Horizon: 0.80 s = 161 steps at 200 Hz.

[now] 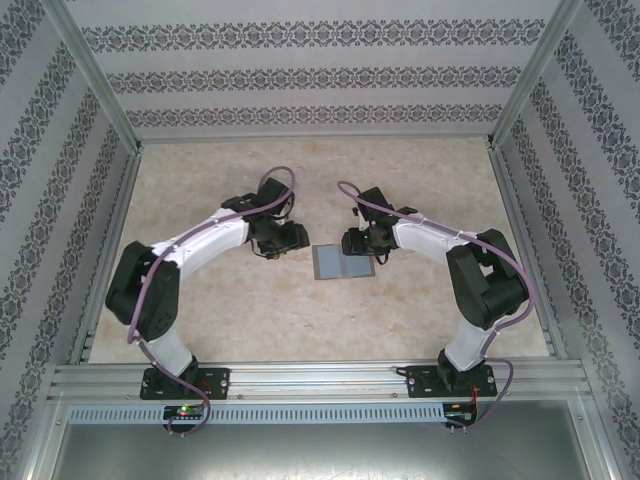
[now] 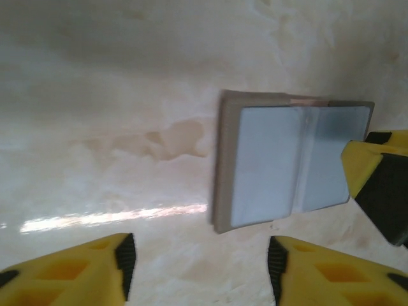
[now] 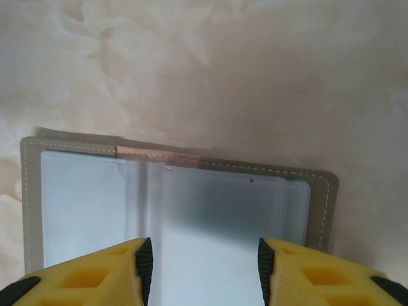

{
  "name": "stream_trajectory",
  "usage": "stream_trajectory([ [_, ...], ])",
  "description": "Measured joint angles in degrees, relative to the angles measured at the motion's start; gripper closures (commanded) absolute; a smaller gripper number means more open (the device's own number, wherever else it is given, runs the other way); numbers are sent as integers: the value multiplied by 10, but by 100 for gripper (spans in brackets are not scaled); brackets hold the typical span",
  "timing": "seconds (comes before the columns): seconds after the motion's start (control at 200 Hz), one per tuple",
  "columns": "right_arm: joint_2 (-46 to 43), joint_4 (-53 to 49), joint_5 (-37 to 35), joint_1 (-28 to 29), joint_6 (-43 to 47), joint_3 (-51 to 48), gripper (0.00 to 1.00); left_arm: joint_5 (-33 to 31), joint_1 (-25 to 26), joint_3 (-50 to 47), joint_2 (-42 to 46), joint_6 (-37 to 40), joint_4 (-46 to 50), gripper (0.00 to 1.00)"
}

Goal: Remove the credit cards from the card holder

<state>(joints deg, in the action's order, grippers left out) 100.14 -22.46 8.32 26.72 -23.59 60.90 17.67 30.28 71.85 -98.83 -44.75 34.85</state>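
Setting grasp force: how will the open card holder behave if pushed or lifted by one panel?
Card holder lies thin and flat, so probably light, sliding easily on the glossy table. Hinged at its spine, it'd likely flop when lifted.

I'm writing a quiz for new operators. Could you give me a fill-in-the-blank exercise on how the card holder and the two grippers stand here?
1. The card holder lies ___ on the table, both panels facing up.
2. Of the left gripper and the right gripper, the one directly over the holder is the ___.
3. The fingers of both grippers are ___ in colour.

Missing words: open; right; yellow.
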Motion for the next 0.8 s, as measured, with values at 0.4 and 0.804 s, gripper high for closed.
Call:
stream_trajectory([
  [0.4,13,1,1,-13,1,-10,51,44,40,56,-132,-36,-55,69],
  [0.804,17,9,14,-19,1,-11,52,64,45,93,-184,-37,-63,71],
])
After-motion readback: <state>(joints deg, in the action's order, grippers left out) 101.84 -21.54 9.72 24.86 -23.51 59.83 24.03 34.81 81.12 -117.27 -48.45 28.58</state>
